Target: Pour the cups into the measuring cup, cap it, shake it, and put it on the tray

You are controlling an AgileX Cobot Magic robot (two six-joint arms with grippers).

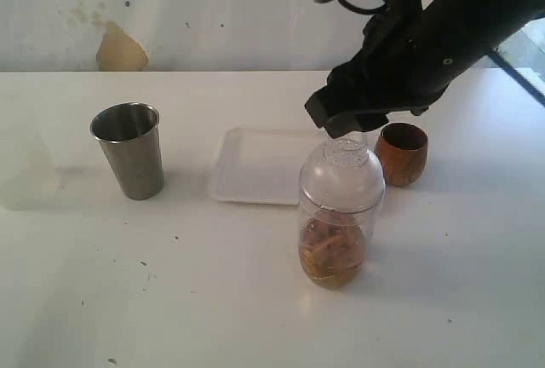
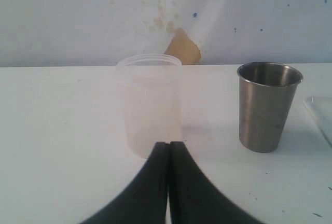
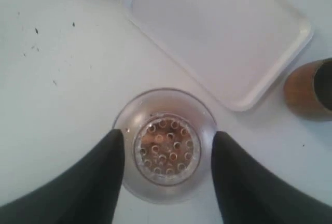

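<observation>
The right gripper (image 3: pixel 167 135) hangs directly above the upright measuring cup (image 1: pixel 339 223), jaws spread either side of its perforated lid (image 3: pixel 166 149), while the left gripper (image 2: pixel 168 146) has its jaws pressed together.

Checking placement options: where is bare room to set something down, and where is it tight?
Free: the tray, the table between steel tumbler and tray, and in front of the measuring cup. Crowded: around measuring cup, wooden cup, right gripper.

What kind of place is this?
Probably a robot test bench: a plain white table, a stained wall, and the robot's right gripper above a capped measuring cup.
</observation>
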